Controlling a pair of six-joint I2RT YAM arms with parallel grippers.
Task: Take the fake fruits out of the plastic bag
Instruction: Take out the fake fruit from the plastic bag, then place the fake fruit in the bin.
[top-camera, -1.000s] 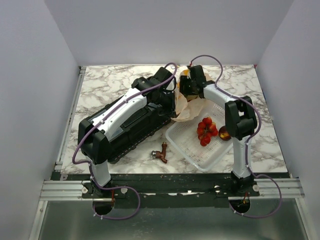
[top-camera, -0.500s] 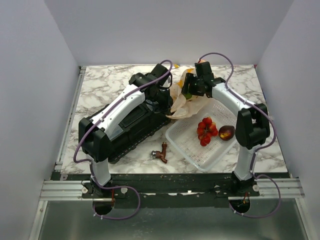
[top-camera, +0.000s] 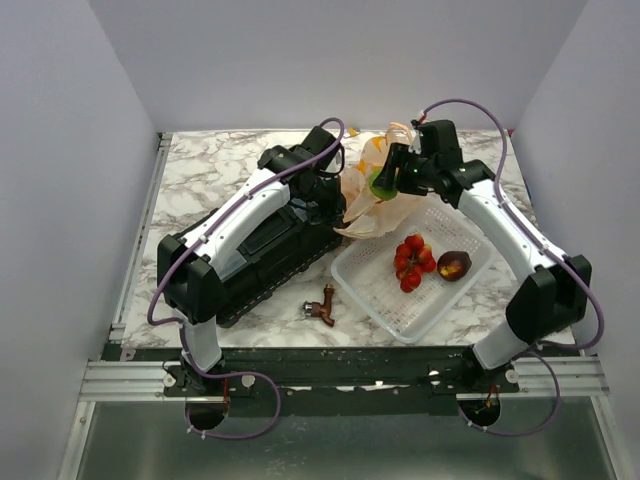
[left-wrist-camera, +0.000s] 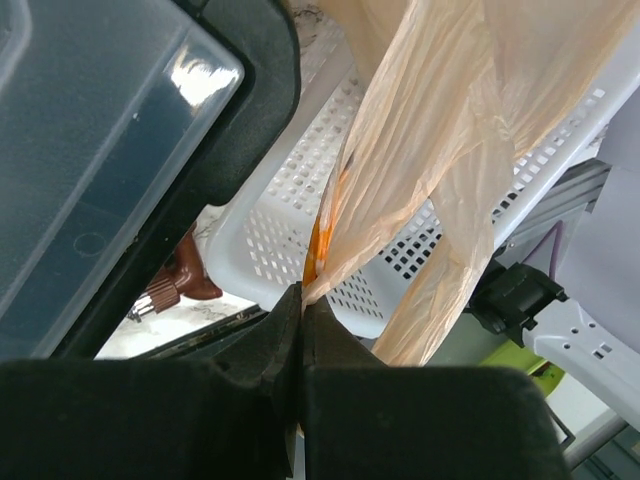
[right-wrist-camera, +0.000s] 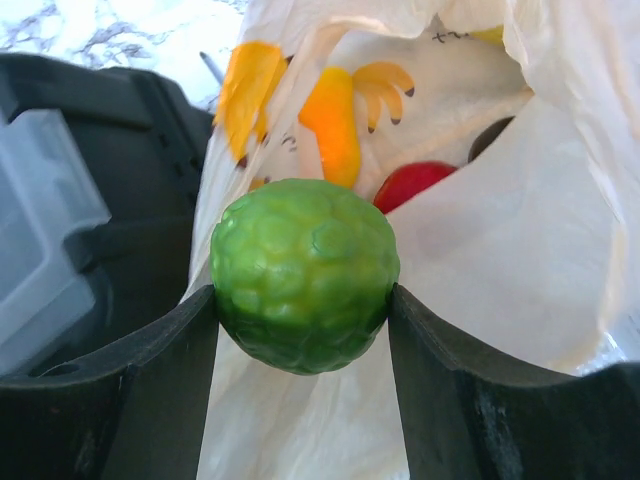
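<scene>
Green and pebbled, the lime (right-wrist-camera: 305, 272) sits clamped between the two fingers (right-wrist-camera: 110, 400) of the right pincer (top-camera: 388, 180). It is held right at the mouth of the bag (top-camera: 365, 210), toward the far side of the marble counter (top-camera: 210, 165). Inside the open bag, a red fruit (right-wrist-camera: 412, 184) and a dark one (right-wrist-camera: 492, 137) show behind the lime, beside the printed bananas (right-wrist-camera: 335, 130).

The left pincer (left-wrist-camera: 302, 300) is clenched on a fold of the bag's thin film, which runs taut away from it. The bag's lower part lies at the far-left corner of the white basket (top-camera: 380, 300).

In the basket lie the red berry cluster (top-camera: 413, 262) and, just beside it, a maroon-brown fruit (top-camera: 454, 265). A black case (top-camera: 265, 240) lies left of the basket, under the left arm. A small brown object (top-camera: 322, 305) rests on the counter near the basket's near-left edge.
</scene>
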